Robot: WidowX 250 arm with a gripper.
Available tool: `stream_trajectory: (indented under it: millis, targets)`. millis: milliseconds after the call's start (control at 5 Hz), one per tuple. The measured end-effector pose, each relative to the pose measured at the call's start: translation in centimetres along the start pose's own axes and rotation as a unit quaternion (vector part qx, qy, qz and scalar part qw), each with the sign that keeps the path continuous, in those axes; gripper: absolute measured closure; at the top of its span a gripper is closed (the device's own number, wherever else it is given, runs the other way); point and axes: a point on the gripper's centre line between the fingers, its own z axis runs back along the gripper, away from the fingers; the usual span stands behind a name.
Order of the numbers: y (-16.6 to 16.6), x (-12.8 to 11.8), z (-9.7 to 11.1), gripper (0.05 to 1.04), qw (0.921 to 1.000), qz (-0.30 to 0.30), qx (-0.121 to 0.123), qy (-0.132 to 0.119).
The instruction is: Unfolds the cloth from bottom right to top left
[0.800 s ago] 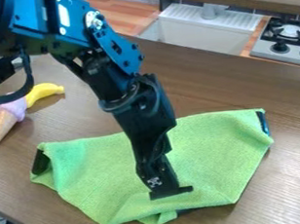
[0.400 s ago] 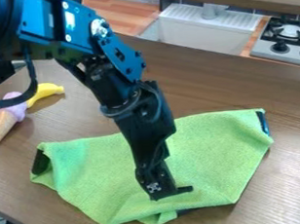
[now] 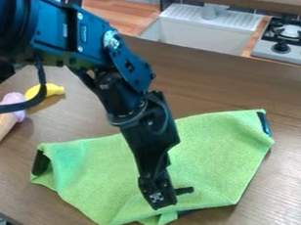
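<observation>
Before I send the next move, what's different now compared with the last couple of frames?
The gripper has come slightly down the view, toward the cloth's near edge, and the arm's upper links have shifted down and right. No grasp or release is evident. The green cloth, ice cream cone and banana stayed put.

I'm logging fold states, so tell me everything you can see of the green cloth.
The green cloth looks soft and nubbly, like microfiber. It lies on the wood-grain table, partly folded and lightly rumpled, its far edge fairly straight, its near side narrowing to a curled flap. Dark patches show at its left edge, upper right corner and near edge. The claw hangs over its near middle; whether they touch, I can't tell.
</observation>
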Motion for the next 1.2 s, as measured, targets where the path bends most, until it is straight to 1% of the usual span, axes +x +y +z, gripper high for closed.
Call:
stream_trajectory:
  millis: [200, 400, 600, 800, 1000, 1200]
  targets:
    - [0.0, -0.2, -0.2, 0.388, 0.9999, 0.006, 0.001, 0.010]
    - [0.0, -0.3, -0.3, 0.692, 0.9999, 0.011, 0.001, 0.012]
    - [-0.2, -0.4, -0.6, 0.727, 0.9998, 0.007, -0.003, 0.020]
    - [-0.4, -0.5, -1.1, 0.641, 0.9995, 0.005, -0.008, 0.030]
    - [-0.5, -0.6, -1.2, 0.320, 0.9994, 0.008, -0.012, 0.033]
    - [-0.4, -0.5, -1.3, 0.224, 0.9993, 0.013, -0.012, 0.034]
